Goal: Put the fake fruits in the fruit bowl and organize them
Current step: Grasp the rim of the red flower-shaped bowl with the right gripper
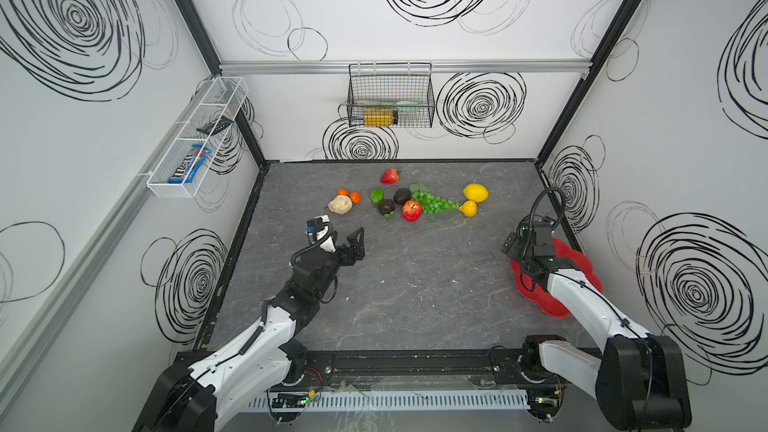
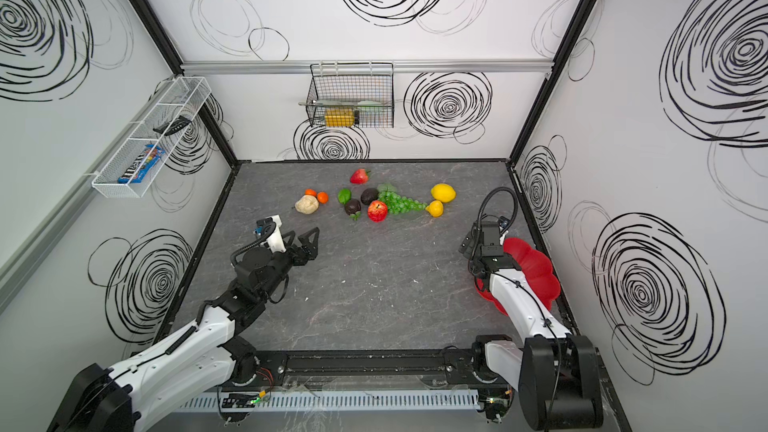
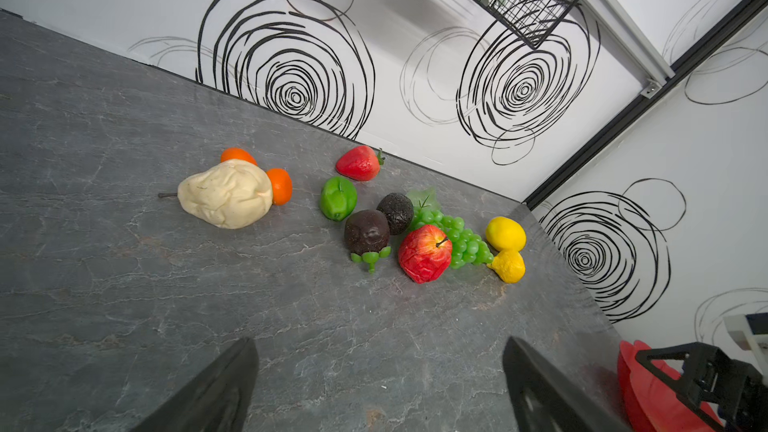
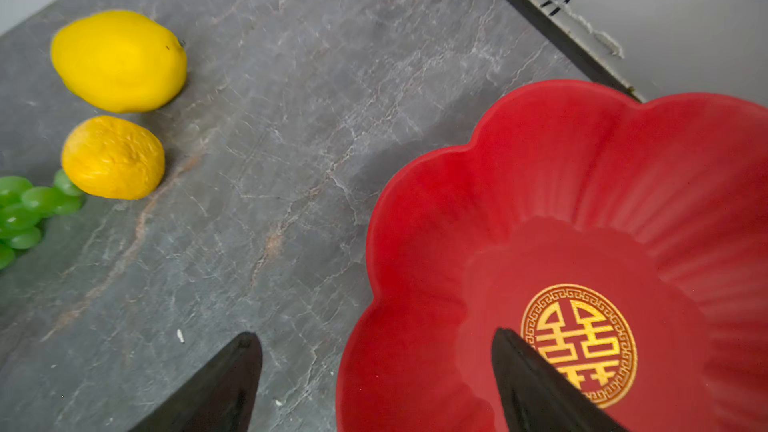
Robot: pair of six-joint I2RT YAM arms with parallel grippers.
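Your right gripper (image 4: pixel 374 334) hangs with its jaws wide apart, straddling the scalloped rim of the fruit bowl (image 4: pixel 582 160) — one finger over the red dish, one over the table. The bowl sits by the right wall. The fake fruits (image 3: pixel 424 253) lie well ahead of your left gripper (image 3: pixel 380 340) — jaws spread too.
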